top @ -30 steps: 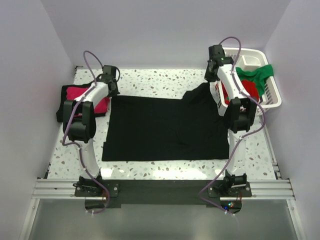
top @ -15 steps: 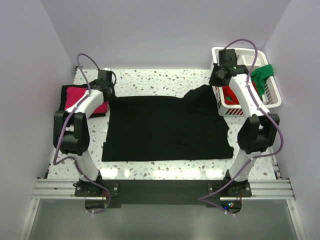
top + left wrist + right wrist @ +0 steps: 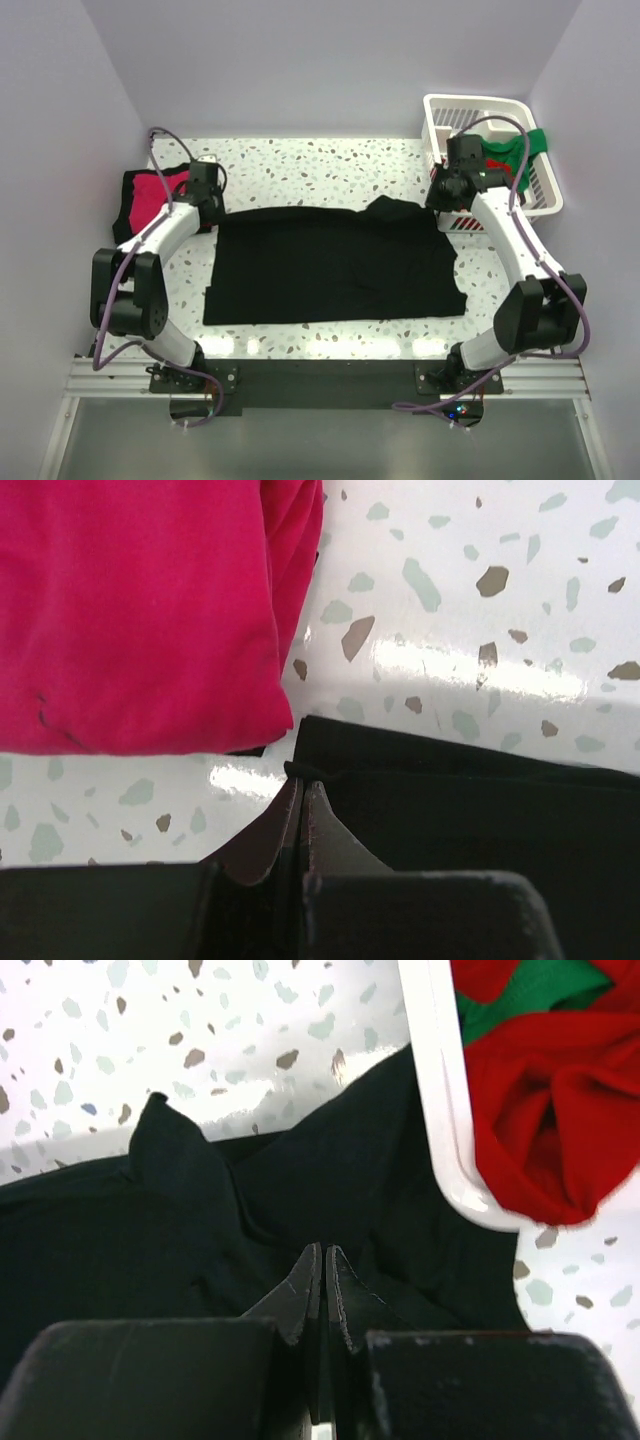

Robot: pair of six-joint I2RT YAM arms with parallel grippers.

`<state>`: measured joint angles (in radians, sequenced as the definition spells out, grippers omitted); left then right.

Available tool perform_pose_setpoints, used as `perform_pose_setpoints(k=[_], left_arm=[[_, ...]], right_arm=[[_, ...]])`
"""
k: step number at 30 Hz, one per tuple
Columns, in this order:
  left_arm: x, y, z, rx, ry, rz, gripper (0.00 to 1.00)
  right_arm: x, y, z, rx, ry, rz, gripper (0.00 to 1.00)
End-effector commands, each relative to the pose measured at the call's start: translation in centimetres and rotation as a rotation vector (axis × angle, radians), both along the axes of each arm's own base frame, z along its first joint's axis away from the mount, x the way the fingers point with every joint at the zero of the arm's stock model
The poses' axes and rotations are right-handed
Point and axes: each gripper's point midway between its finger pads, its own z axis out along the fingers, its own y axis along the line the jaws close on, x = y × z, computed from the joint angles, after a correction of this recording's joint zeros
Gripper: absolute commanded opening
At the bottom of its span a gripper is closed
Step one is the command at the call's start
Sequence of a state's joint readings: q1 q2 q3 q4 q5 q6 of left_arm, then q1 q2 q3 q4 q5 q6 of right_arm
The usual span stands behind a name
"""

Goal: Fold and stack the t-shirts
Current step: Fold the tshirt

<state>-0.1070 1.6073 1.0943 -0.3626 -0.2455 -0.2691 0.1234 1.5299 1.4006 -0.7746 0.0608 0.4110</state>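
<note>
A black t-shirt (image 3: 330, 265) lies spread across the middle of the table. My left gripper (image 3: 208, 203) is shut on its far left corner, and the left wrist view shows the jaws (image 3: 303, 780) pinching the black hem (image 3: 450, 790). At the shirt's far right part, beside the basket, my right gripper (image 3: 441, 200) is shut on bunched black cloth (image 3: 200, 1220), its tips (image 3: 323, 1251) pressed together. A folded magenta-pink t-shirt (image 3: 152, 195) (image 3: 140, 610) lies on a black one at the left. Red (image 3: 550, 1110) and green (image 3: 520, 990) t-shirts sit in the basket.
The white slatted basket (image 3: 447, 105) stands at the back right corner, its rim (image 3: 440, 1110) right beside the right gripper. White walls close in the table on the left, the back and the right. Speckled tabletop (image 3: 320, 160) shows behind the black shirt.
Both grippers have come nearer and higher, drawing the black shirt's far edge toward the near side. The right gripper left the space over the basket; the raised right corner is still held up.
</note>
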Motion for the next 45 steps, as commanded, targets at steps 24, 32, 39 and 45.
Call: perform_pose_setpoints(k=[24,32,39,45], left_arm=[[-10.1,-0.2,-0.3,-0.113,0.073,0.095,0.0],[-13.1,-0.9,-0.2,-0.182,0.137,0.146,0.32],[-14.4,-1.5,3.6,-0.252,0.062,0.161,0.8],[-11.7,-3.6,3.6,-0.326,0.032,0.085,0.8]], right_arm=[[-12.7,-2.8,-3.8,-0.051,0.176,-0.126,0.0],[-15.2,-2.3,-6.1,-0.02,0.262,-0.143,0.0],[-16.0,-1.5,-5.1,0.01,0.241,-0.122,0.54],[-12.9,-0.1,-3.9,0.028,0.172,-0.009,0.59]])
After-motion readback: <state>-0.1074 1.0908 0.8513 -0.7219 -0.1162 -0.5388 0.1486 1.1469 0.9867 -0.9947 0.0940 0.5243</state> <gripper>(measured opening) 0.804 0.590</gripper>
